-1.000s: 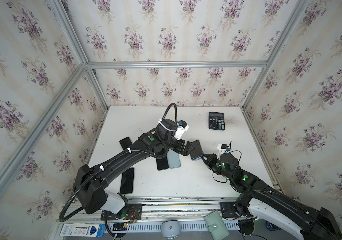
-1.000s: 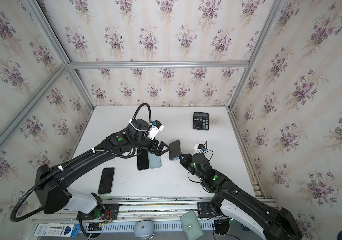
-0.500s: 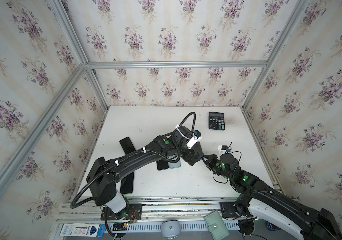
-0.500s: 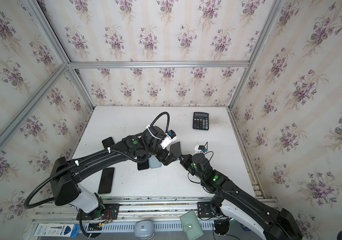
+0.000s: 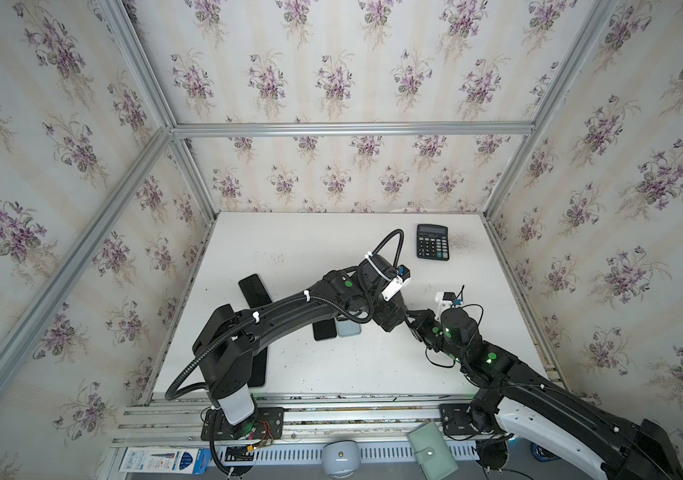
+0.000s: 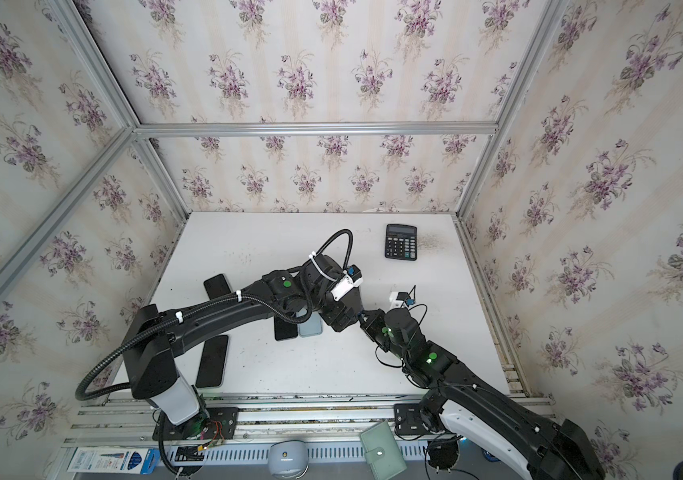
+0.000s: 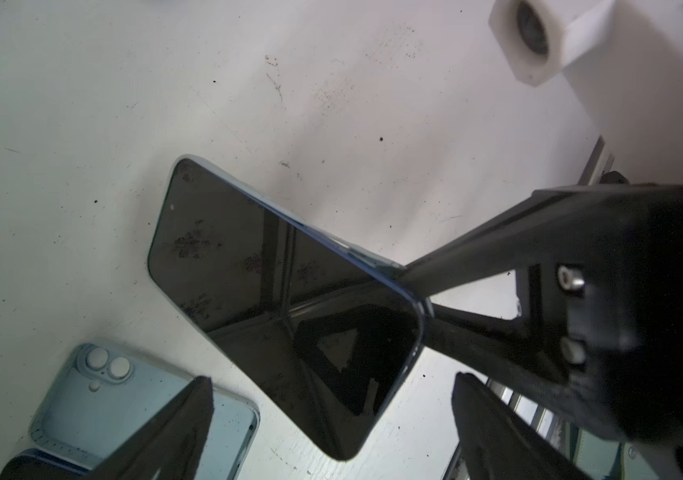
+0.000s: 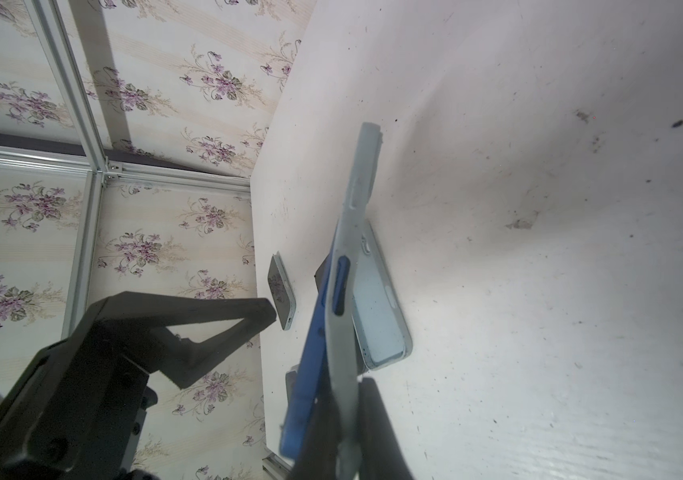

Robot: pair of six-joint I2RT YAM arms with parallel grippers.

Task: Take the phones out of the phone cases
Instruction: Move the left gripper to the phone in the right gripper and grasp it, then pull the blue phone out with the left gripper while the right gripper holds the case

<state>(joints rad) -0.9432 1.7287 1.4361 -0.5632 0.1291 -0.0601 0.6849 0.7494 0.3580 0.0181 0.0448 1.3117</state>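
Observation:
The phone (image 7: pixel 273 291), dark screen and blue rim, stands tilted above the table and is partly peeled from the pale grey phone case (image 8: pixel 356 232). In the right wrist view the blue phone edge (image 8: pixel 310 353) splays away from the case. My right gripper (image 8: pixel 344 449) is shut on the case's edge, one finger between case and phone. My left gripper (image 7: pixel 331 419) is open, the phone's free corner between its fingers (image 7: pixel 173 428) without touching. In both top views the left gripper (image 5: pixel 393 322) meets the right gripper (image 5: pixel 416 322) and hides the phone.
A pale blue phone (image 5: pixel 348 328) case and a black phone (image 5: pixel 324 331) lie side by side under the left arm. Two more black phones (image 5: pixel 254 291) (image 6: pixel 211 360) lie at the left. A calculator (image 5: pixel 432 242) sits at the back right.
My left arm has swung right from the phones on the table to the phone held up by the right gripper. The right arm has stayed still.

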